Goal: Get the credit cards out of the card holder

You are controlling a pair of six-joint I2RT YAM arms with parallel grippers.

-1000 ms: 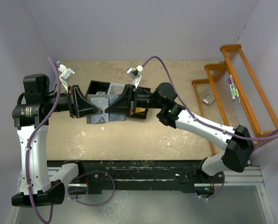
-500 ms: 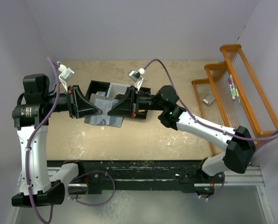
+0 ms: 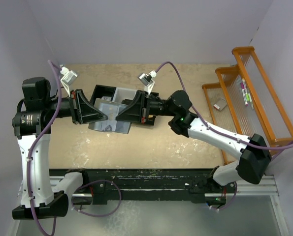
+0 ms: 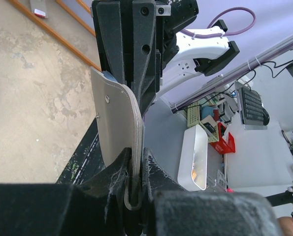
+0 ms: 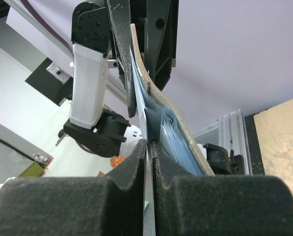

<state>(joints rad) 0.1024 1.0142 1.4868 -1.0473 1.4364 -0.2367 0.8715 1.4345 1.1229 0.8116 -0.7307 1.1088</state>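
The card holder [image 3: 111,124] is hanging in the air between the two arms, well above the surface [image 3: 161,142] and a little nearer than the black bin tray [image 3: 104,92]. The left pincer [image 4: 135,178] is pressing together on the left end of the holder. It is keeping that end from moving, so the other arm has something to pull against.

The right pincer [image 5: 147,150] is squeezing a thin pale sheet [image 5: 144,118] at the right end. I cannot tell if that sheet is a card or a flap of the holder. Beside it, the outer flap is bending away, and a blue pocket is puffing out with thin layers inside. Those layers are probably clear plastic sleeves [image 5: 178,145], and they are sitting tucked in. I think the arms are holding the holder roughly flat so the pocket is opening and a card can slide out.

An orange rack [image 3: 257,88] is standing far to the right.

No writing is showing clearly enough to read on the holder or the sheet
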